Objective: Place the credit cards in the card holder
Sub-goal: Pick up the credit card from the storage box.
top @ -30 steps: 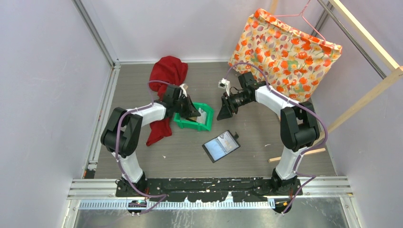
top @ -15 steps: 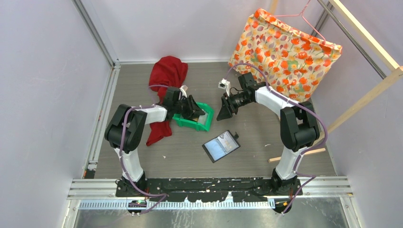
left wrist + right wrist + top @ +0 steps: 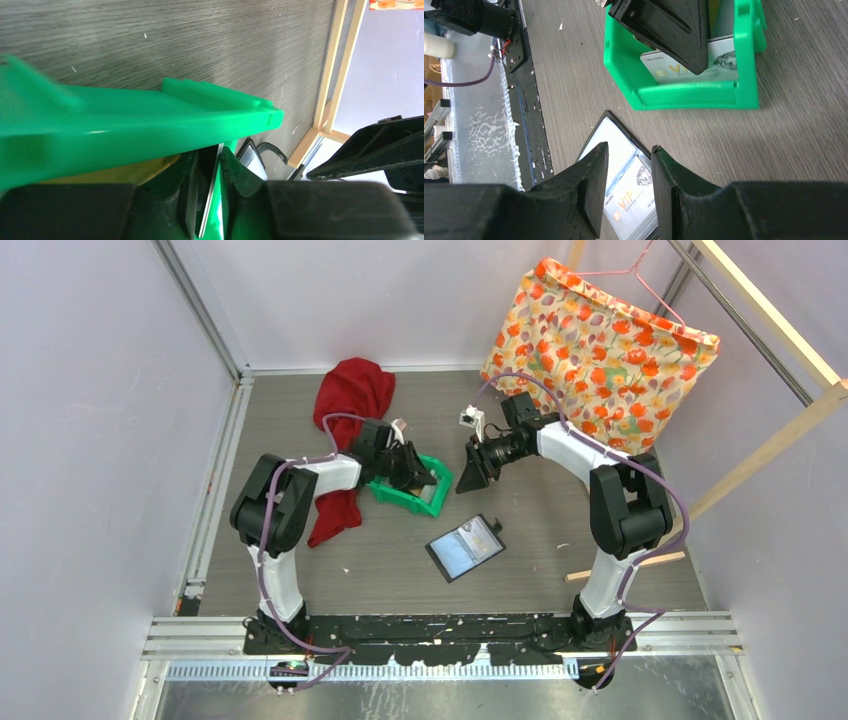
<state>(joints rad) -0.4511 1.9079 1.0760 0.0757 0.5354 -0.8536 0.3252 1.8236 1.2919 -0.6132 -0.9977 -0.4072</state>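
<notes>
The green bin (image 3: 395, 502) stands mid-table and holds credit cards. In the right wrist view a white VIP card (image 3: 719, 65) lies in the bin (image 3: 694, 95). My left gripper (image 3: 418, 478) reaches down into it. In the left wrist view its jaws (image 3: 207, 155) stand narrowly apart around a thin card's edge (image 3: 212, 195), which leans on the right finger, and a yellow card (image 3: 125, 172) lies beside it. The black card holder (image 3: 466, 548) lies open in front of the bin, with one VIP card (image 3: 634, 200) in its pocket. My right gripper (image 3: 470, 478) hovers open and empty, to the right of the bin.
A red cloth (image 3: 350, 400) lies behind and left of the bin, under the left arm. A floral bag (image 3: 600, 340) hangs at the back right. A wooden stick (image 3: 625, 565) lies on the table by the right arm's base, and a wooden rail (image 3: 770, 440) slants at the right.
My left arm has swung its gripper to the right and deeper into the green bin. The right arm and the card holder have not moved.
</notes>
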